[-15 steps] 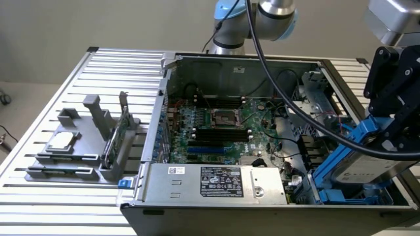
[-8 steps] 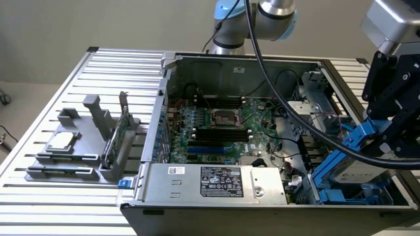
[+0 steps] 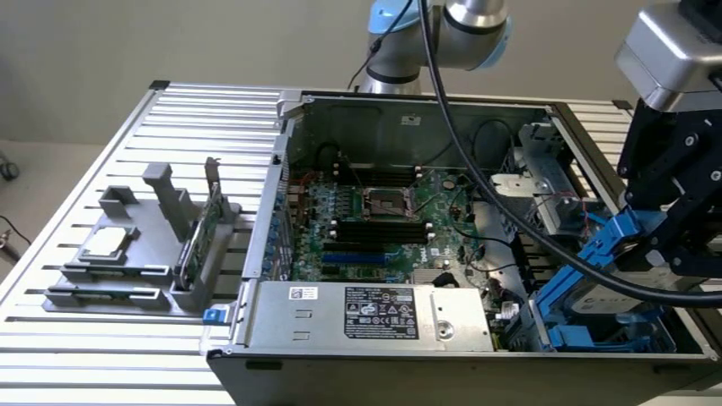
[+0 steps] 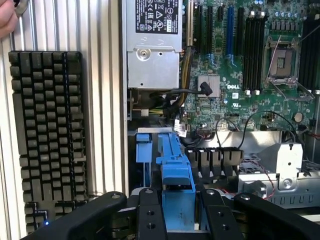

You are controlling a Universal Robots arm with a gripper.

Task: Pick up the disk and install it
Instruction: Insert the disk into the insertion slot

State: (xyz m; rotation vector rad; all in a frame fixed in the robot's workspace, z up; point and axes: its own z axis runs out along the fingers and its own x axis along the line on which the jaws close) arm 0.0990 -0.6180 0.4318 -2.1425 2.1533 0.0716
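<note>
The disk (image 3: 594, 292), a silver-grey drive in a bright blue carrier, stands nearly on edge over the drive bay (image 3: 615, 334) at the near corner of the open computer case, on the exterior view's right. My gripper (image 3: 665, 249) is shut on it from above, its black fingers clamping the carrier's upper end. In the wrist view the blue carrier (image 4: 175, 162) runs out from between the black fingers (image 4: 150, 217) of the gripper (image 4: 182, 212), pointing down into the bay beside another blue bracket (image 4: 144, 150).
The case holds a motherboard (image 3: 378, 220), a silver power supply (image 3: 361, 315) and loose cables by the bay. A grey fixture (image 3: 107, 254) with a small chip and a green card (image 3: 201, 241) stands on the exterior view's left. A black keyboard (image 4: 47, 135) lies beside the case; a fingertip (image 4: 6, 17) shows near it.
</note>
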